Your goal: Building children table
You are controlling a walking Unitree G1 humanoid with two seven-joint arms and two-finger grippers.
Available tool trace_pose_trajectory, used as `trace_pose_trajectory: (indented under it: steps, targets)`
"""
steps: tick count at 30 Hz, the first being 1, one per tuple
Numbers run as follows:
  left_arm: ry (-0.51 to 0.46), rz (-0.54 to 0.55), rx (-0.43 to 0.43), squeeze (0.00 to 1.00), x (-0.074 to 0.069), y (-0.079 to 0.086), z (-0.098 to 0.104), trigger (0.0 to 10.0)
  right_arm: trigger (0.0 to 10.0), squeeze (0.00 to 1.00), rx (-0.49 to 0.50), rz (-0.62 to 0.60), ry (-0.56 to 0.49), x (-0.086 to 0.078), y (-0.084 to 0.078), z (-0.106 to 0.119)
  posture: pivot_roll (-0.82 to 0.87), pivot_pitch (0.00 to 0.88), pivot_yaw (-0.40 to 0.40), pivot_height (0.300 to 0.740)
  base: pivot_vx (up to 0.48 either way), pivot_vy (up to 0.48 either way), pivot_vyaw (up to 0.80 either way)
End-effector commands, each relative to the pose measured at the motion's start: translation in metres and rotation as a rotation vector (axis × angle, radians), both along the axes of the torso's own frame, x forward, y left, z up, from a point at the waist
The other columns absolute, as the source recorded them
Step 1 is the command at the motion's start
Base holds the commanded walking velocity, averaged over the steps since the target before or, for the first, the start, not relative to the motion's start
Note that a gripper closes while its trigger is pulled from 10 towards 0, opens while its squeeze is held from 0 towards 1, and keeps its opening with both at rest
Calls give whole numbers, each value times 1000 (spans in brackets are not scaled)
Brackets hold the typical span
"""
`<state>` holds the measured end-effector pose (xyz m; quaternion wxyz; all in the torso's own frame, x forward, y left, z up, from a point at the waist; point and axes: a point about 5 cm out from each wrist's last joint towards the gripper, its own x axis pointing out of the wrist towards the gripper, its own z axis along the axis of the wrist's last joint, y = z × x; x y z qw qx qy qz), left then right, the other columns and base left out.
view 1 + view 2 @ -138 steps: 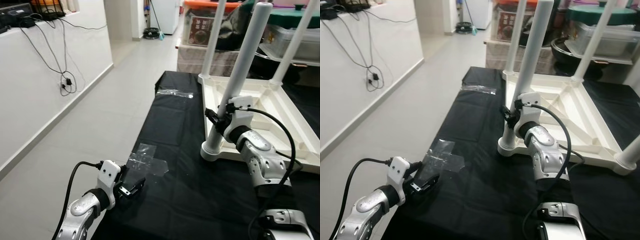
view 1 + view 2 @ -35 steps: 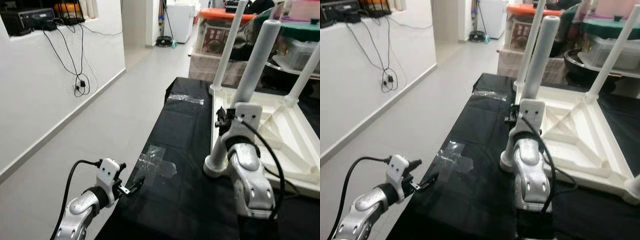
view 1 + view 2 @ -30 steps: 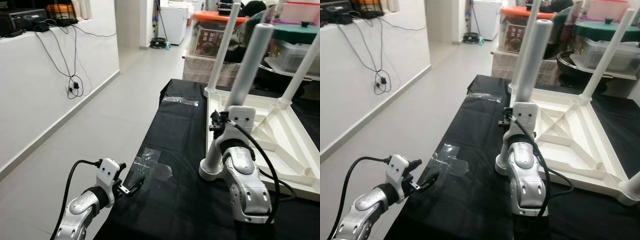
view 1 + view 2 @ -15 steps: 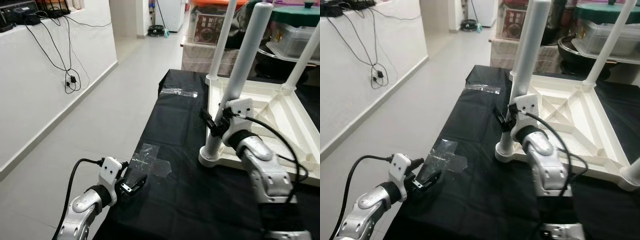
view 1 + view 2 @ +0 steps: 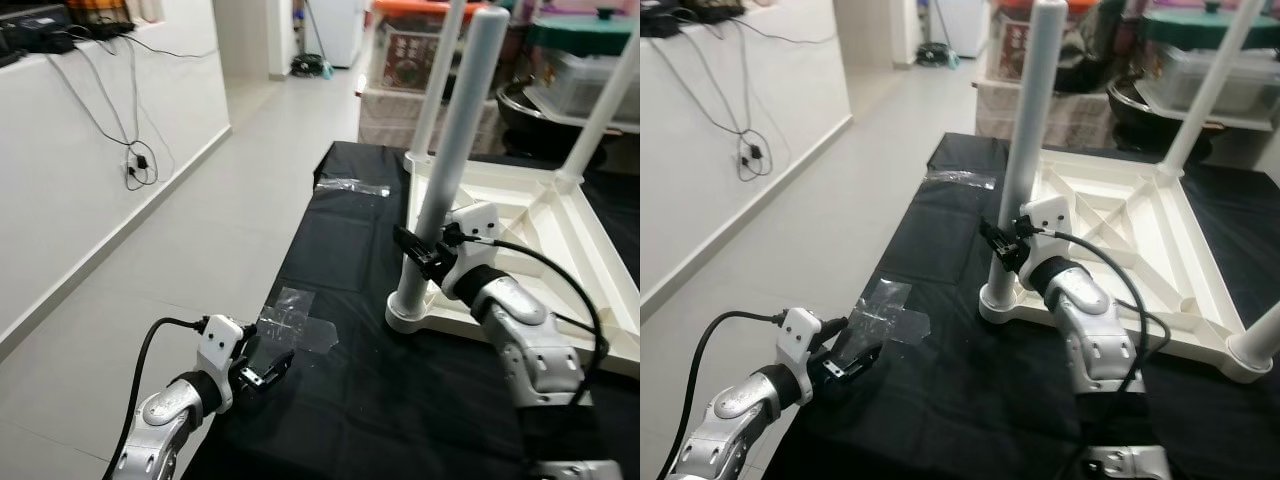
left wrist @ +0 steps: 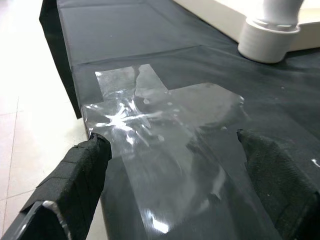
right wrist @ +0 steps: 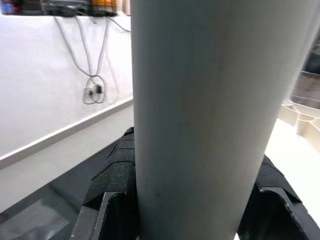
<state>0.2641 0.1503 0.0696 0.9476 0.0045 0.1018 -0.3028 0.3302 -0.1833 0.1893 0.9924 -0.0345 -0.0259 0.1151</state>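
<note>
A white children's table [image 5: 556, 232] lies upside down on a black-covered table [image 5: 350, 400]. Its near-left leg [image 5: 452, 150] stands almost upright, its collar [image 5: 409, 316] at the frame's corner. My right gripper [image 5: 414, 250] is shut on this leg low down; in the right wrist view the leg [image 7: 200, 100] sits between both fingers [image 7: 114, 182]. Two more legs [image 5: 438, 70] rise from the far corners. My left gripper [image 5: 264, 368] hovers open at the cloth's left front edge, its fingers [image 6: 75, 180] either side of a clear tape patch [image 6: 150, 115].
The cloth's left edge [image 5: 290, 260] drops to a tiled floor [image 5: 200, 230]. A white ledge with hanging cables [image 5: 135, 150] runs along the left. Storage boxes and a basin [image 5: 420, 60] stand behind the table. Another tape strip [image 5: 350, 187] lies near the far corner.
The leg held by my right gripper has swung from a rightward lean to nearly upright, and its collar sits slightly further left. My left gripper stays by the tape patch.
</note>
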Motion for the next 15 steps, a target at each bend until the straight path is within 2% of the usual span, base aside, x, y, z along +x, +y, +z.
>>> trace_pose_trajectory:
  steps: [1,2,3,4,6,7,8,10,11,12,14,15]
  targets:
    - [11,-8,2,0,-1,-1,-3,10000,0,0,-10,-291,103,-1,-21,-21,40,0,-42,740,0,0,0]
    - [11,-8,2,0,-1,-1,-3,10000,0,0,-10,-291,103,-1,-21,-21,40,0,-42,740,0,0,0]
    - [10,-10,3,0,0,-1,-3,10000,0,0,55,-474,174,-11,-18,-35,42,0,-42,740,0,0,0]
    - [9,-12,2,0,0,-1,-2,10000,5686,0,121,-511,222,-23,-5,-43,41,0,-39,740,0,0,0]
    - [9,-12,2,0,0,-1,-2,10000,5686,0,121,-511,222,-23,-5,-43,41,0,-39,740,0,0,0]
    - [12,-13,4,0,-1,0,-3,10000,10000,0,164,-392,204,-35,21,-39,34,0,-36,740,0,0,0]
    - [12,-13,4,0,-1,0,-3,10000,10000,0,164,-392,204,-35,21,-39,34,0,-36,740,0,0,0]
    - [16,-14,6,0,-2,1,-4,10000,10000,0,172,-255,109,-38,33,-26,30,0,-35,740,0,0,0]
    - [16,-14,6,0,-2,1,-4,10000,10000,0,172,-255,109,-38,33,-26,30,0,-35,740,0,0,0]
    - [16,-14,5,0,-2,0,-4,10000,10000,1000,177,-201,66,-37,34,-19,30,0,-37,740,0,0,0]
    - [15,-14,4,0,-2,0,-4,10000,10000,1000,181,-176,42,-36,33,-16,30,0,-37,740,0,0,0]
    - [14,-14,2,0,-1,-1,-4,10000,10000,1000,159,-120,36,-30,32,-13,33,0,-38,740,0,0,0]
